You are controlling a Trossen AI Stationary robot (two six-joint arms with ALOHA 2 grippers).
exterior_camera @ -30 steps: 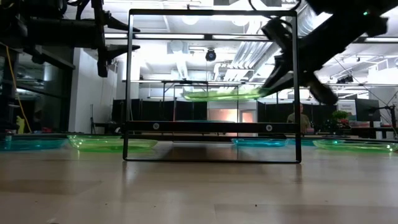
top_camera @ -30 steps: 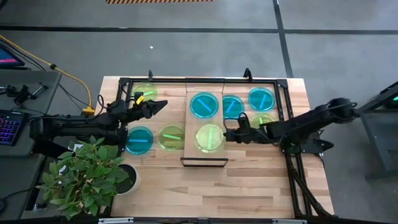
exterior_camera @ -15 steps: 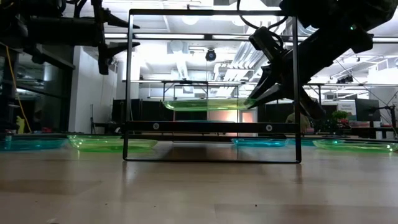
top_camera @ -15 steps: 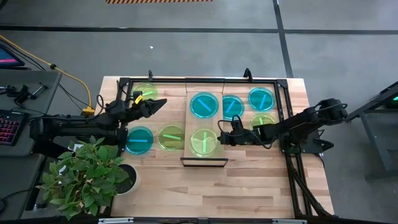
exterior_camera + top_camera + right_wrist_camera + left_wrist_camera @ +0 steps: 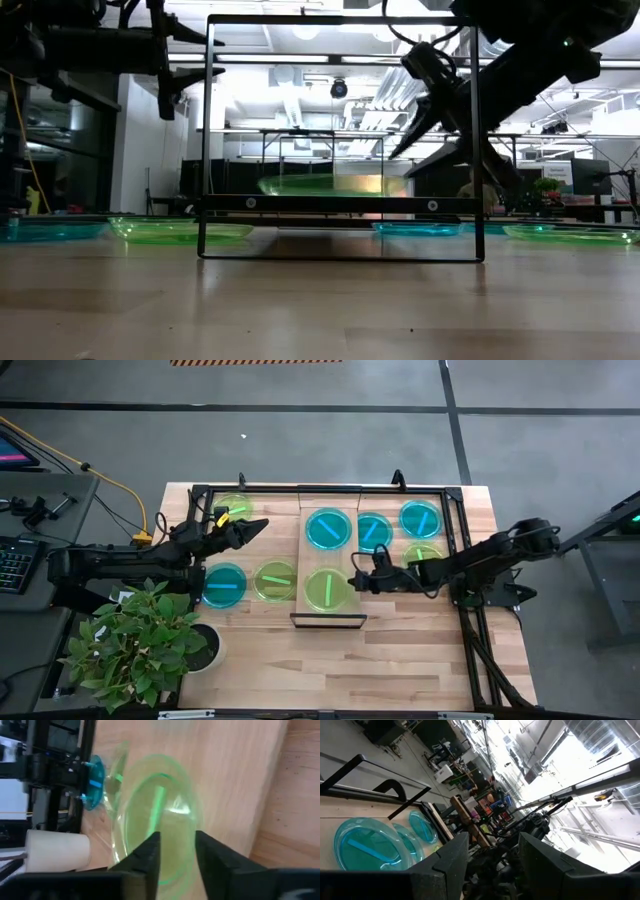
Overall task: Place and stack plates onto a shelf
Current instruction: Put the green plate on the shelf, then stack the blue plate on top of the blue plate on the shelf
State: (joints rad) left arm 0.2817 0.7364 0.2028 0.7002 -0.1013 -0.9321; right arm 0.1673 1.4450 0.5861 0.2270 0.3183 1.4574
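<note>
On the shelf (image 5: 329, 566) sit 2 plates: a cyan plate (image 5: 327, 529) at its far end and a lime-green plate (image 5: 326, 589) at its near end, the green one lying flat on the board in the low view. The right claw (image 5: 358, 582) is just beside that green plate's rim; its fingers frame the plate in the right wrist view, and they are already opening to let it go. The left claw (image 5: 258, 527) hovers above the desk (image 5: 400, 660) left of the shelf, fingers apart and holding nothing. Off the shelf, 6 plates are visible on the desk: 3 on the left, 3 on the right. By this reckoning the task is early: 2 plates placed side by side, no stack begun, most plates waiting.
</note>
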